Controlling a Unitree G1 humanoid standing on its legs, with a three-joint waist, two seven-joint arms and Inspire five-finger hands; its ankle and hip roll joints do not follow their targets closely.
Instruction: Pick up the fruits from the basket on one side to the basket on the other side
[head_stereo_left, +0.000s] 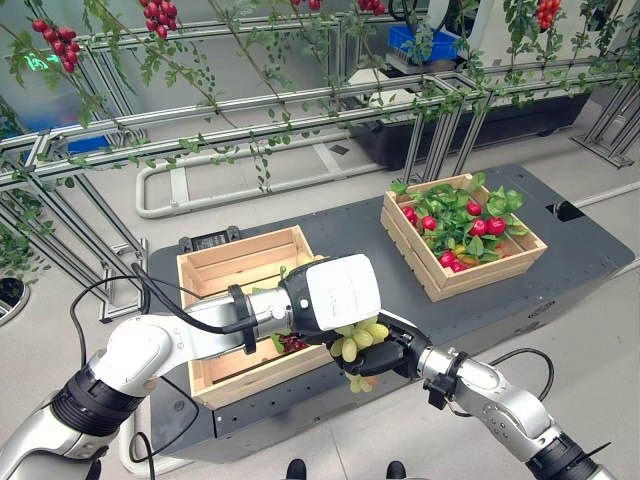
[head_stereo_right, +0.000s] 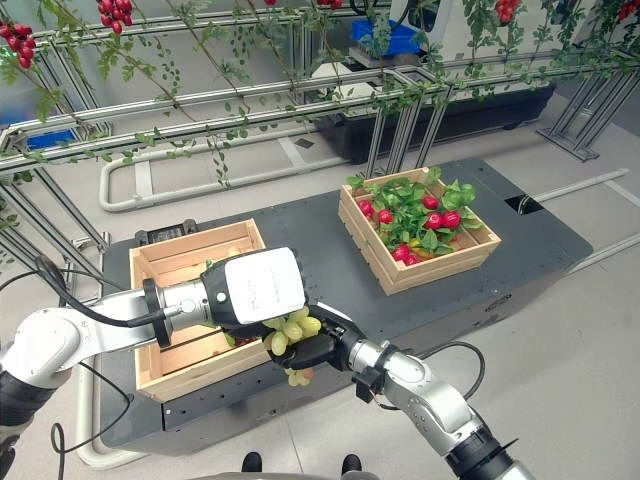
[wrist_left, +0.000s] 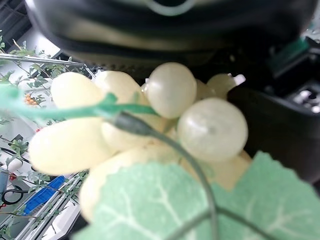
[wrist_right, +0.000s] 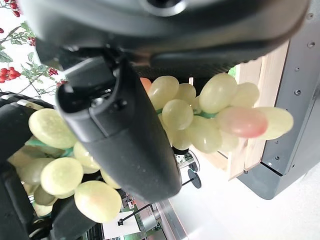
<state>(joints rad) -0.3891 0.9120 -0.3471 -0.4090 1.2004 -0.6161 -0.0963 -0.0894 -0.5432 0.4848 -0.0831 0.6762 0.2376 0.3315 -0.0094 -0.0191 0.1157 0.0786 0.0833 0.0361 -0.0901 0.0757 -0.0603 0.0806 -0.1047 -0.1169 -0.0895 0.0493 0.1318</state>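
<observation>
Gripping green grapes (head_stereo_left: 358, 340): left hand

Pale green grapes (wrist_right: 190, 120); red fruits (head_stereo_left: 470, 228); tan crates (head_stereo_left: 215, 268).

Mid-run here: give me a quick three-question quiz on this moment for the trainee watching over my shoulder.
1. True or false: the green grape bunch lies inside the left crate.
2. Which crate holds the red fruits with leaves: A, the right crate, or B, the left crate?
3. Which robot hands touch the bunch?

Key
1. False: it hangs between the hands at the left crate's front right corner.
2. A.
3. Both: the left robot hand and the right robot hand meet on it.
</observation>
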